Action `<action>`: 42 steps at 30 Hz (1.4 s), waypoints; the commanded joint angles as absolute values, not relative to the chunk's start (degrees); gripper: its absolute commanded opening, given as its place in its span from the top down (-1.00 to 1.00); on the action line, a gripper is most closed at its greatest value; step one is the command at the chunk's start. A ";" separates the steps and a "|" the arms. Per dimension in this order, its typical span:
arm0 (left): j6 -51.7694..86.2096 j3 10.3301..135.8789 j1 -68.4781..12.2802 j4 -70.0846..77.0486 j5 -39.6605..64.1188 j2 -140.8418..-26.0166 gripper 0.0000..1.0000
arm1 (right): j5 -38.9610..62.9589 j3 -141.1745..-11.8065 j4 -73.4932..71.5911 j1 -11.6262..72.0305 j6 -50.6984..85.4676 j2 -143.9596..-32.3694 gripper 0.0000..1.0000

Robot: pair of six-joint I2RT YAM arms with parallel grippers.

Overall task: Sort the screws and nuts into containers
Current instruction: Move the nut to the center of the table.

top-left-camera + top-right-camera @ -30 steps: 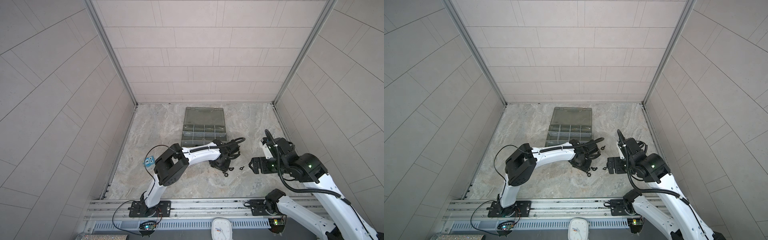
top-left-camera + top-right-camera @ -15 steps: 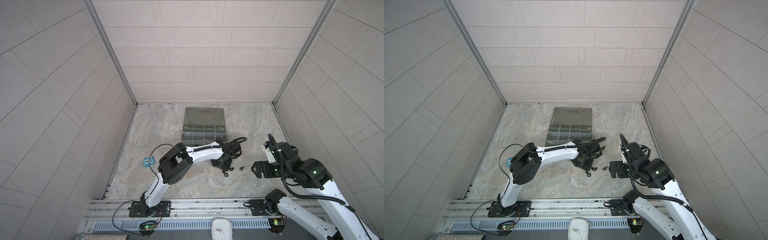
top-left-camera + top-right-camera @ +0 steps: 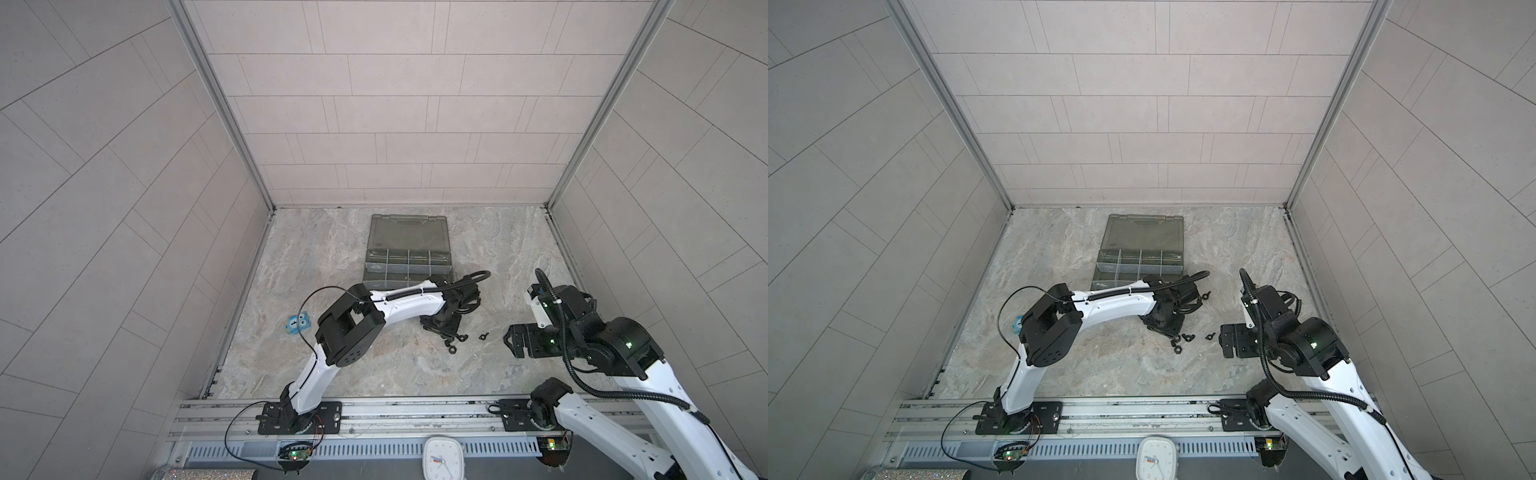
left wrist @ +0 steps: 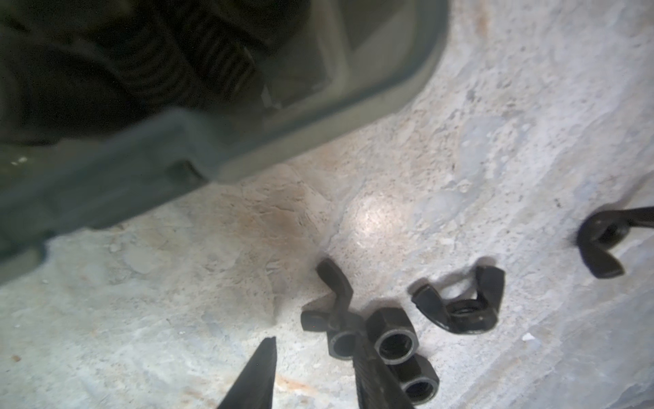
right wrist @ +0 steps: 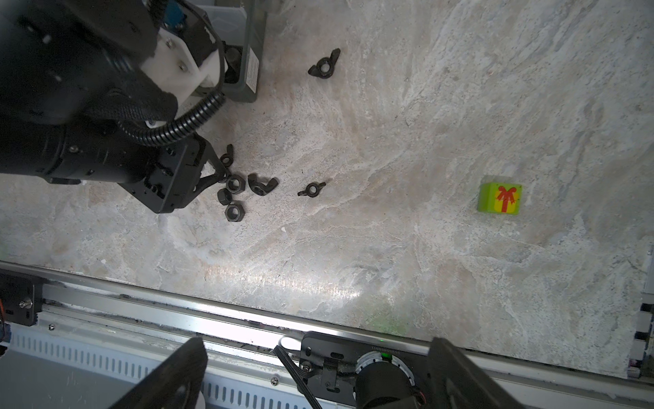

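left gripper (image 4: 314, 340): jaws sitting part-open, at the left edge of the nuts (image 4: 394, 340) at lower centre, and should be centring on one hex nut only. right gripper (image 5: 318, 348): jaws hanging wide open.

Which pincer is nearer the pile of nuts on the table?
Left. The left pincer has its fingertips down by the nuts; the right pincer hangs open, well apart, on the robot's right side.

You'll find no legible words: the white label (image 5: 253, 69) on the organiser case (image 5: 257, 24) is too small, the green cube (image 5: 499, 194) bears only a red-ribboned gift sign, and the clock (image 3: 443, 457) (image 3: 1156, 457) dial, bottom centre of both top views, is unreadable.
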State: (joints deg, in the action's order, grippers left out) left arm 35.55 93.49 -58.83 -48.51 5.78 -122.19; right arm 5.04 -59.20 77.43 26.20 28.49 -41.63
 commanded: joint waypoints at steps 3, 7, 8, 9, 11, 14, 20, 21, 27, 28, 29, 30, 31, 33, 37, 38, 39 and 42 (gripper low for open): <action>35.39 92.73 -57.84 -49.58 4.47 -122.21 0.18 | 3.93 -58.69 78.76 26.02 27.99 -41.70 -0.99; 35.51 91.68 -57.56 -49.43 4.13 -121.74 0.18 | 4.04 -58.28 78.58 26.02 27.96 -41.89 -0.99; 35.51 91.46 -57.48 -49.27 4.20 -121.73 0.18 | 4.04 -58.27 78.57 26.00 27.87 -42.09 -0.99; 35.55 91.11 -57.46 -49.13 4.29 -121.52 0.19 | 4.15 -58.36 78.44 26.02 27.87 -42.25 -0.99; 35.68 90.56 -57.39 -48.92 4.47 -121.13 0.19 | 4.22 -58.45 78.29 26.02 27.87 -42.44 -0.98; 36.12 89.76 -57.43 -48.11 4.72 -119.69 0.19 | 4.13 -58.49 78.40 26.00 27.81 -42.52 -0.99; 36.17 91.73 -57.48 -49.04 5.19 -119.14 0.19 | 4.10 -58.36 78.57 26.01 27.81 -42.28 -0.99; 36.12 91.93 -57.48 -49.15 5.03 -118.94 0.19 | 4.05 -58.38 78.62 26.02 27.78 -42.27 -0.99; 36.38 92.65 -57.50 -49.90 4.61 -118.04 0.19 | 4.13 -58.10 79.18 26.01 27.78 -41.41 -0.99; 36.47 92.84 -57.51 -50.14 4.47 -118.04 0.19 | 4.12 -58.10 79.26 26.02 27.77 -41.31 -0.99; 36.47 93.09 -57.57 -50.30 4.48 -117.90 0.19 | 4.13 -58.05 79.35 25.97 27.78 -41.16 -0.99; 36.47 93.38 -57.65 -50.48 4.48 -117.87 0.19 | 4.09 -58.01 79.34 26.02 27.78 -41.05 -0.99; 36.47 93.70 -57.78 -50.60 4.52 -117.86 0.19 | 4.12 -57.98 79.45 26.02 27.77 -40.98 -0.99; 36.48 94.75 -57.83 -51.19 4.73 -117.99 0.19 | 4.13 -58.09 79.54 26.02 27.78 -40.96 -0.98; 36.91 96.27 -58.36 -51.49 5.56 -118.64 0.18 | 4.04 -58.35 79.67 26.02 27.76 -40.76 -0.98; 36.99 96.60 -58.53 -51.56 5.74 -119.02 0.18 | 3.91 -58.33 79.77 26.02 27.69 -40.65 -0.98; 37.09 96.89 -58.70 -51.56 5.98 -119.50 0.18 | 3.87 -58.35 79.80 26.01 27.70 -40.61 -0.98; 37.52 97.38 -59.31 -51.59 6.44 -120.44 0.18 | 3.87 -58.45 79.89 26.02 27.75 -40.34 -0.98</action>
